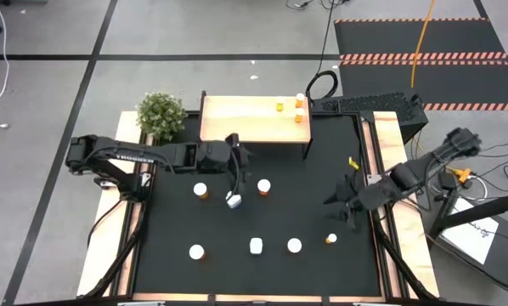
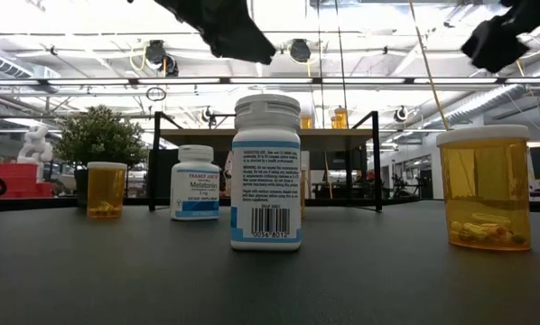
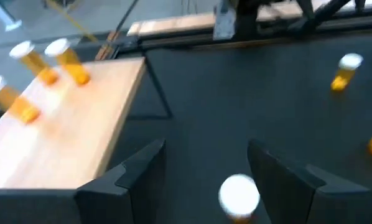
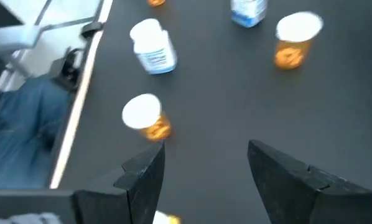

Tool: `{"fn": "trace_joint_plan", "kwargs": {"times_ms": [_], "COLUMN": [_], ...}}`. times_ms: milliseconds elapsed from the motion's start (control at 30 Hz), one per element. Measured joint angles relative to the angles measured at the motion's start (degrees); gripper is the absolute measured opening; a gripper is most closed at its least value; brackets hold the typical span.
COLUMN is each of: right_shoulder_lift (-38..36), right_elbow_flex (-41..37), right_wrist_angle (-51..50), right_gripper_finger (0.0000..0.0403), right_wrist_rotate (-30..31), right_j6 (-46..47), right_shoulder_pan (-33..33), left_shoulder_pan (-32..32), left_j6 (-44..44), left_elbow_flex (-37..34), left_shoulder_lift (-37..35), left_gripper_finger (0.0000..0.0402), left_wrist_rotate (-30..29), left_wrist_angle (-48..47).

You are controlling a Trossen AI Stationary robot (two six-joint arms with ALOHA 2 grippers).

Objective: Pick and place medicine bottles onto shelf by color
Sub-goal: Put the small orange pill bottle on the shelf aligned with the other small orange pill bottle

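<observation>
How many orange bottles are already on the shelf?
3, all on the shelf at its right end: one slightly inboard, two near the edge. None looks hidden.

The black counter [image 1: 322, 170] carries the shelf [image 1: 245, 119] along its far edge, a small plant [image 1: 160, 112] beside it, and seven loose medicine bottles [image 1: 256, 246]. Three orange bottles [image 1: 300, 102] stand at the shelf's right end.

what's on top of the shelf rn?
Three orange bottles with white caps sit on the shelf, all at its right end; the rest of the top is bare wood. No white bottles there. The space underneath is hidden from above.
</observation>
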Motion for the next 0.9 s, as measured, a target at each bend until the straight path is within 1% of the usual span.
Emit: {"fn": "trace_joint_plan", "kwargs": {"times_ms": [33, 167, 400, 567, 667, 800, 900], "right_shoulder_lift": [0.81, 5.54, 14.15, 18.19, 19.89, 21.51, 22.05], "right_elbow_flex": [-0.01, -0.02, -0.02, -0.02, 0.0, 0.0, 0.0], "right_wrist_angle": [-0.01, 0.27, 4.79, 5.35, 6.99, 6.68, 5.73], "right_gripper_finger": [0.0226, 0.0226, 0.0226, 0.0234, 0.0245, 0.0258, 0.026], "right_wrist_rotate": [0.2, 2.8, 4.19, 4.23, 4.33, 4.48, 4.5], "right_j6": [1.47, 6.71, 12.82, 16.27, 16.66, 17.22, 17.49], "right_shoulder_pan": [1.85, 8.32, 14.85, 17.37, 18.2, 18.83, 18.84], "left_shoulder_pan": [-0.65, -3.26, -6.73, -8.41, -9.17, -10.27, -10.96], "left_j6": [-0.07, 0.04, -0.84, -2.36, -2.79, -2.91, -3.03], "left_elbow_flex": [-0.7, -2.15, -3.57, -3.64, -3.61, -3.62, -3.64], "left_shoulder_lift": [0.06, 0.45, 0.65, 0.67, 0.67, 0.67, 0.67], "left_gripper_finger": [0.0227, 0.0227, 0.0227, 0.0227, 0.0227, 0.0227, 0.0227], "left_wrist_rotate": [0.0, 0.0, 0.02, 0.02, -0.19, -1.6, -2.44], "left_wrist_angle": [1.62, 2.38, 5.17, 5.64, 5.65, 5.71, 5.71]}}
